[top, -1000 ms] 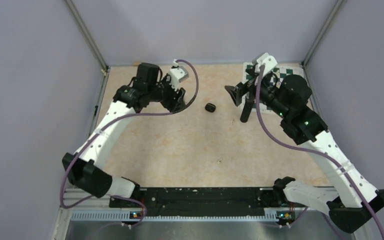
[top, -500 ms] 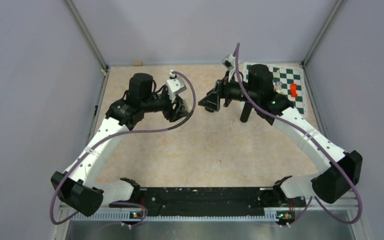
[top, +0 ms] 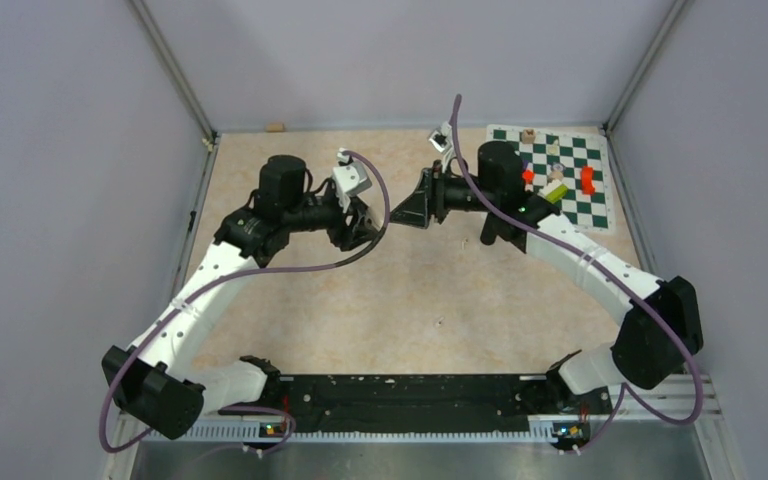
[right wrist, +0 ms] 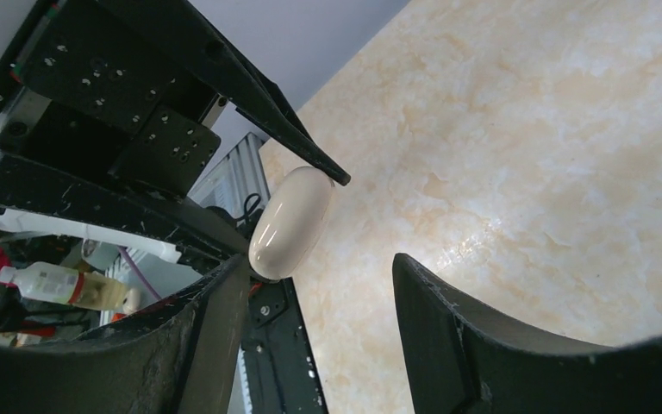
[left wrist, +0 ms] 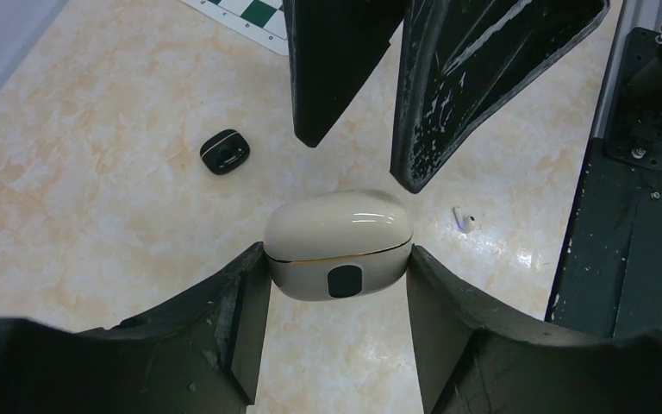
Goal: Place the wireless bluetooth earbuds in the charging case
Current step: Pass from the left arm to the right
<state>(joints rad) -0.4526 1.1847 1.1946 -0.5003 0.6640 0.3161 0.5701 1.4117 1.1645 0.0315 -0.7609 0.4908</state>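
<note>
The left gripper (left wrist: 336, 260) is clamping the charging case (left wrist: 338, 237) by its two sides and is holding it above the table (left wrist: 95, 216). The case is a cream, egg-like shell, smooth and glossy, with a thin gold seam under the closed lid and a small dark oval on the front. The fingers (left wrist: 241, 293) are made of matte black plastic, with scratches.

Just beyond the case, the right gripper (left wrist: 362, 162) is pointing at the lid. Its two wedge-shaped fingers are standing apart with nothing between them, and their tips are very near the shell but, I think, not touching it.

Farther away, one whitish earbud (left wrist: 465, 218) is lying on the beige, marble-patterned table; it is tiny and has a short stem. A small black rounded piece (left wrist: 225, 151) is also lying there. I cannot tell whether it is a bud or a little case. At the far right side a green and white chessboard mat (top: 600, 150) is carrying coloured blocks (top: 586, 179).

In my judgement, the danger is the slippery shell. If the right fingers are pushing on the lid off centre, the case may be turning in the left grip or sliding out and dropping. The lid also may be snapping shut again. The bud is so small that it may be escaping from wide fingers.
</note>
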